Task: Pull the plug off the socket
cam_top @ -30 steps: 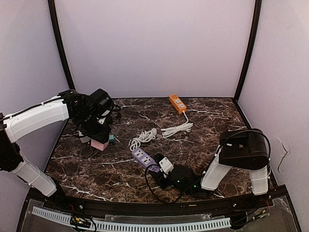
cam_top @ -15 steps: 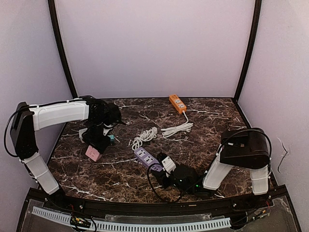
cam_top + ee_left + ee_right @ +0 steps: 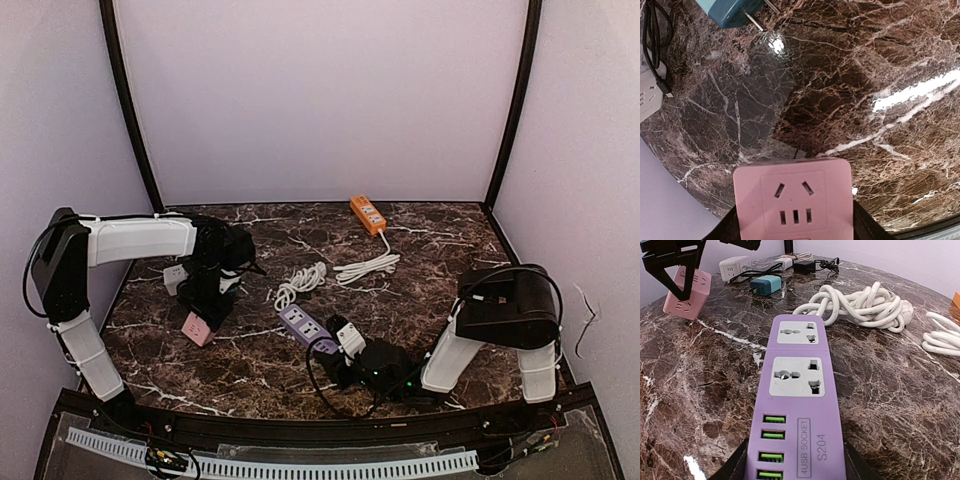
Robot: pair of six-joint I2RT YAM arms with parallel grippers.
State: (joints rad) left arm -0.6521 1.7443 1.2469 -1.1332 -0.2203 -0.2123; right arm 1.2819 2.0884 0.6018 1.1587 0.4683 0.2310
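Left gripper (image 3: 796, 223) clamps the pink socket cube (image 3: 794, 200), tilted low over the table (image 3: 865, 75); teal plug (image 3: 732, 10) lies free nearby, prongs bare. Right gripper (image 3: 795, 467) pinches the purple power strip (image 3: 796, 375) by its end. Release crooked and that cube could tumble onto the plug

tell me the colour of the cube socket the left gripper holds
Pink plastic cube socket, clearest in the left wrist view.

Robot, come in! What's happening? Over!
Left hand shut on pink socket. Right hand shut on purple strip. Teal plug out, lying loose. White cord nearby.
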